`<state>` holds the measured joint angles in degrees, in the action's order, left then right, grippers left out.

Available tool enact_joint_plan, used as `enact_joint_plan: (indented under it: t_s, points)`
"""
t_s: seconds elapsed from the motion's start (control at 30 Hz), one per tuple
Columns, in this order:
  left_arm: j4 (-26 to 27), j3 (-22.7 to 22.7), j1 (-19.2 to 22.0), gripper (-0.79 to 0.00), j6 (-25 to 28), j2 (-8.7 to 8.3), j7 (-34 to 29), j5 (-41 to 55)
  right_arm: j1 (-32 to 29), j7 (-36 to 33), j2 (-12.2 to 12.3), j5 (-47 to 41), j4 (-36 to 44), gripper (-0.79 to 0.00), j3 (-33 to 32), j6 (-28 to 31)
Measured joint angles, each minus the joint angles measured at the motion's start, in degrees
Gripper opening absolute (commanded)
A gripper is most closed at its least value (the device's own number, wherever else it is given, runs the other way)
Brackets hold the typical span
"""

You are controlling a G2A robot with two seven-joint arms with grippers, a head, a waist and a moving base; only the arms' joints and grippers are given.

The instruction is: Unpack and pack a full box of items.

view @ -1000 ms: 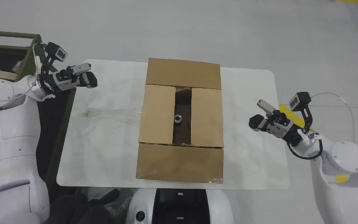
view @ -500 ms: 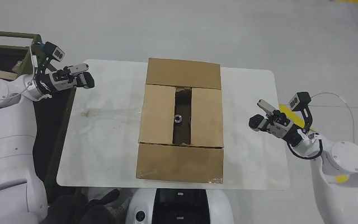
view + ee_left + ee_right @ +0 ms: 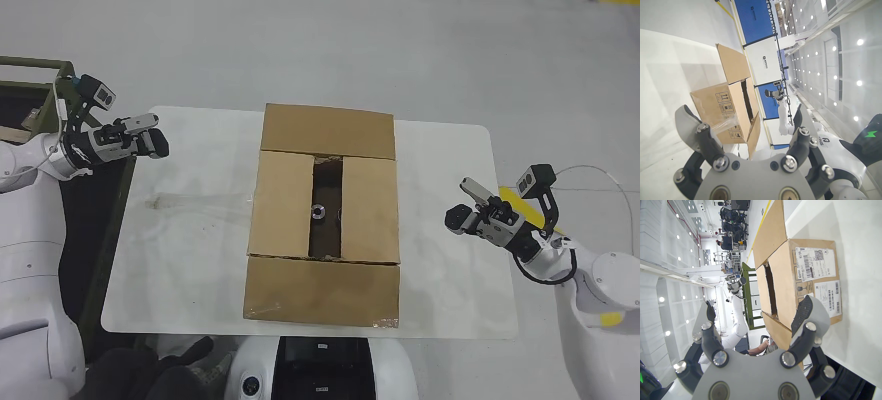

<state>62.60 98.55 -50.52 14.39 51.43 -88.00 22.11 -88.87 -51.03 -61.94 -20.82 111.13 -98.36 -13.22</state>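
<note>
We see the box [image 3: 285, 205] central on the worktop [image 3: 190, 250], inner flaps nearly shut — the left tool [image 3: 158, 141] and right tool [image 3: 453, 218] hang released, well apart either side, probably keeping flaps reachable.

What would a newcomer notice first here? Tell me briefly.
A cardboard box sits in the middle of the table, its two inner flaps nearly shut, leaving a dark slot where a small metal ring shows. The left end effector and right end effector hang open at opposite sides, touching nothing.
</note>
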Motion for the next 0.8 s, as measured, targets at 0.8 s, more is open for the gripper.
enact_joint_plan:
  t_s: [0.8]
  points:
    - [0.0,0.0,0.0,0.000,0.0,0.00,0.0,0.0,5.6,6.1,-0.7,10.6,9.0,0.000,24.1,-8.4]
